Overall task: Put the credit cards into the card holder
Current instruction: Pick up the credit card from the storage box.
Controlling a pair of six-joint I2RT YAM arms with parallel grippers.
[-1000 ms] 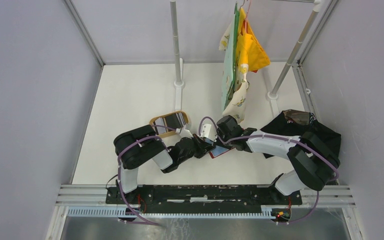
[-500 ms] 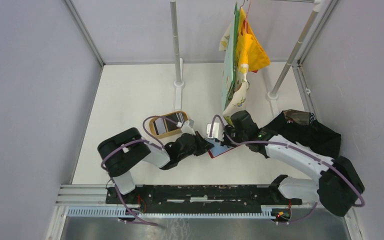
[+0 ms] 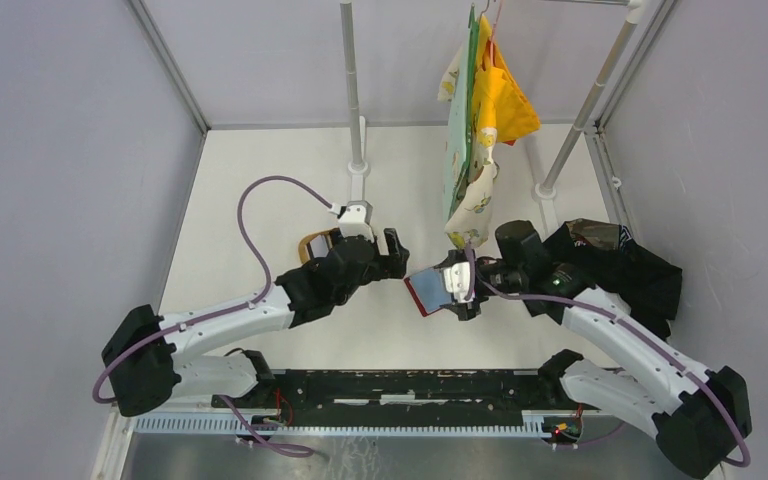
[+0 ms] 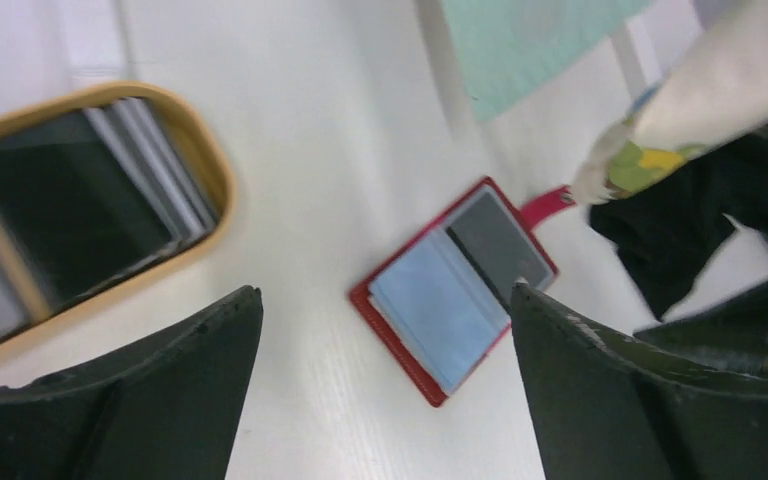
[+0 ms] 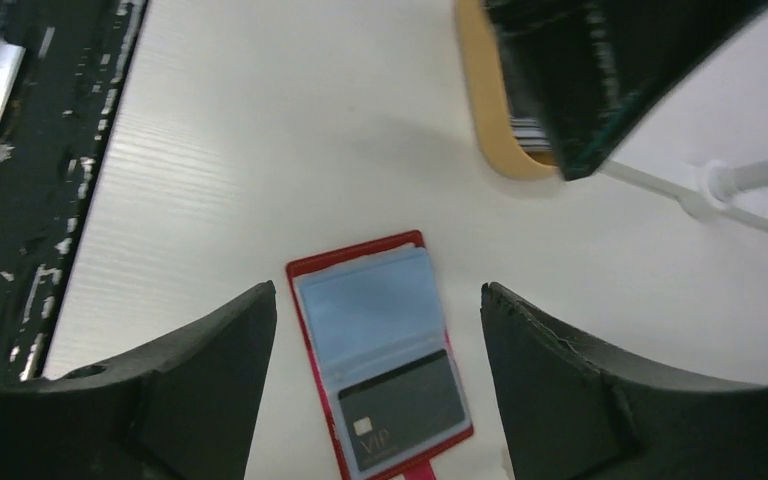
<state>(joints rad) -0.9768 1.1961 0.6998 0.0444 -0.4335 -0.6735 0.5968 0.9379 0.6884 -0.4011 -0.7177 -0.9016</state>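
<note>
Both claws are up off the table (image 3: 260,190) and neither has anything in it. The left claw (image 4: 382,293) is spread wide with nothing between its fingers, and the right claw (image 5: 377,290) is the same, hanging directly over the wallet (image 5: 380,350). The wallet lies opened flat on the white surface between the two arms. Its blue-grey pockets face up and its red tab points away from the tray (image 4: 215,170). One dark card (image 5: 405,408) is already in the pocket at the tab end. The other cards (image 4: 150,170) are in the tan oval tray, just beside the left claw. They look like grey and silvery ones overlapping at one end, with something dark next to them, but the wrist view is blurred and I cannot count them. My handling judgement is that the cards are light, stiff and slick. Lying flat, they offer almost nothing to pinch from above, so I would take one by a short edge, ideally where it overhangs its neighbour or leans on the tray wall. The wallet looks soft and light, so it will probably skate on this smooth table when a card is pushed in. I would pin its bare blue half with the right claw and feed the card in at a shallow angle with the left.
</note>
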